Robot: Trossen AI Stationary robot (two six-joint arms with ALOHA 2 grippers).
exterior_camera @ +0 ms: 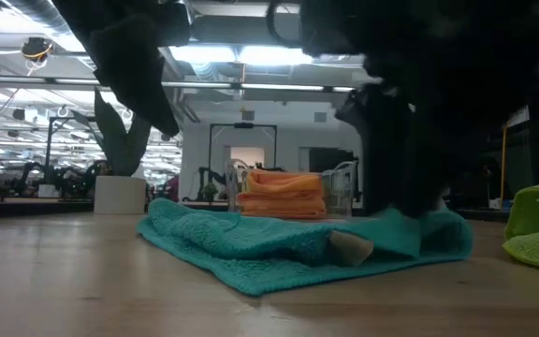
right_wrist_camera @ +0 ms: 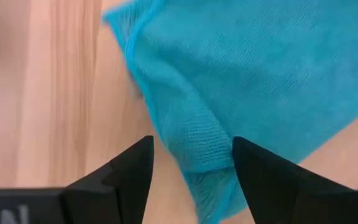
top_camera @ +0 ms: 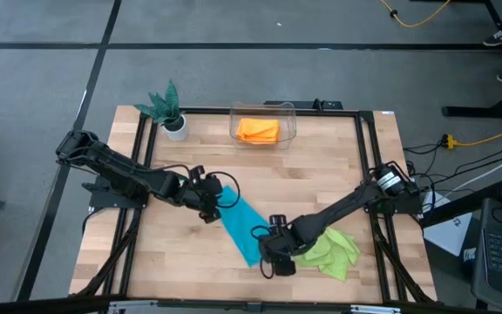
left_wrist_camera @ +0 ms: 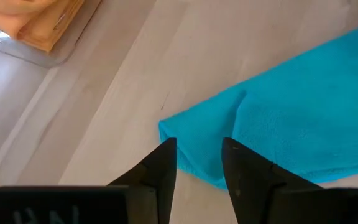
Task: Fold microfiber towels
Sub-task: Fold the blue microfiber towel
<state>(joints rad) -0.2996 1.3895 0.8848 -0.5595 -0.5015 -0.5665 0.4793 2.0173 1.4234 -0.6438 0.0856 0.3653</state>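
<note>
A teal-blue towel (top_camera: 240,225) lies folded into a long strip on the table's middle, slanting from far left to near right. My left gripper (left_wrist_camera: 197,146) hangs open over the strip's far corner (left_wrist_camera: 169,130), raised clear of the cloth in the low view (exterior_camera: 143,89). At the strip's near end, my right gripper (right_wrist_camera: 191,146) is open and points steeply down, its fingers on either side of a raised fold (right_wrist_camera: 197,140). A crumpled lime green towel (top_camera: 331,249) lies at the near right. Folded orange towels (top_camera: 258,131) rest in a clear container. My right gripper comes at the teal towel's near end from above, with a raised fold (right_wrist_camera: 194,155) standing between its open fingers (right_wrist_camera: 129,165). In the low view the gripper (exterior_camera: 410,187) reaches down to the cloth. Whether the fingers touch it, I cannot tell.
The clear container (top_camera: 288,113) stands at the far middle, and a green plant in a white pot (top_camera: 171,112) at the far left. A black frame rail (top_camera: 364,157) edges the wooden table. Bare wood lies at the near left and between the towel and the container.
</note>
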